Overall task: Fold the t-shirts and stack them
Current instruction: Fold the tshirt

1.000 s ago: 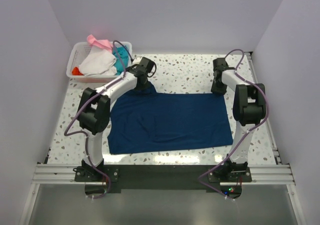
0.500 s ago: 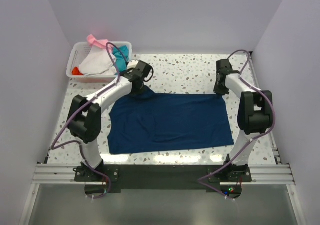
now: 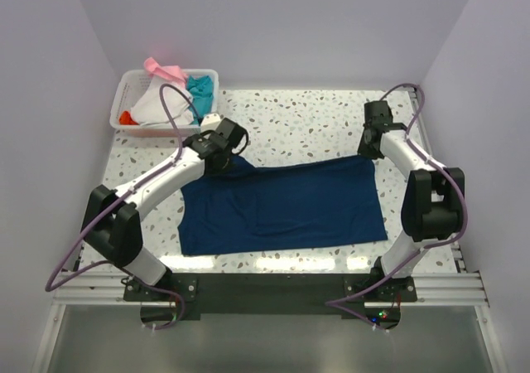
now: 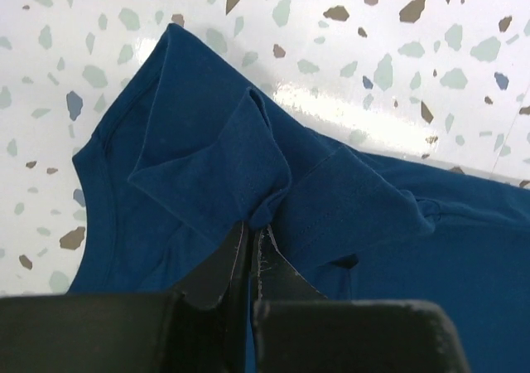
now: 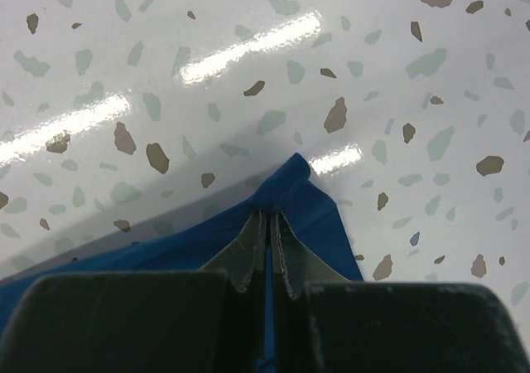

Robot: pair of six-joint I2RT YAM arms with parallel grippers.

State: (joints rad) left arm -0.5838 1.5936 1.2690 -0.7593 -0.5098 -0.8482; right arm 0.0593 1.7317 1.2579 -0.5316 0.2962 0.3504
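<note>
Top external: ur L gripper & R gripper pinch navy tee btwn jaws; unfolded, other tees in basket.

No readable text or markings

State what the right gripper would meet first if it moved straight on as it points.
Probably the speckled table just beyond the navy t-shirt corner the right gripper pinches; depth is unclear.

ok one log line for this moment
left gripper: shut on navy shirt far-left corner | right gripper: shut on far-right corner | basket: other shirts inside
</note>
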